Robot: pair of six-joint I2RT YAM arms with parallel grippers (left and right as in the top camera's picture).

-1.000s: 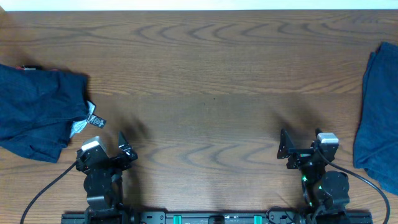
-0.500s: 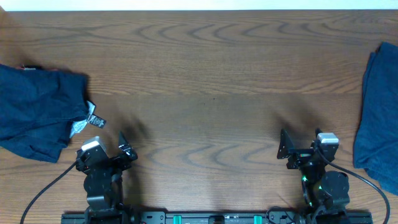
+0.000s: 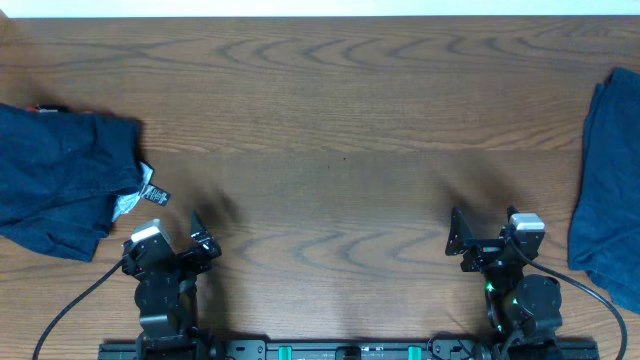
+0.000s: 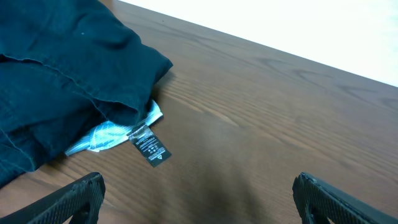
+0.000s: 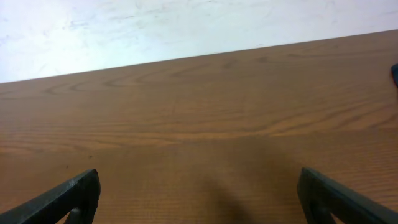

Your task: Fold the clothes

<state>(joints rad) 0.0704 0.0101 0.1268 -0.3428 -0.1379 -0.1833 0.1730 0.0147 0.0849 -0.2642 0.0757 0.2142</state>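
Note:
A crumpled dark navy garment (image 3: 55,185) lies at the table's left edge, with small white and black tags (image 3: 148,195) at its right corner. It also shows in the left wrist view (image 4: 56,81), tags (image 4: 146,144) facing me. A second navy garment (image 3: 608,190) lies at the right edge, partly out of frame. My left gripper (image 3: 200,235) is open and empty near the front edge, just right of the tags; its fingers (image 4: 196,199) stand wide apart. My right gripper (image 3: 457,238) is open and empty over bare wood (image 5: 199,199).
The wooden table (image 3: 330,130) stretches between the two garments. A white wall or surface borders the far edge (image 3: 320,7). Cables run from both grippers at the front edge.

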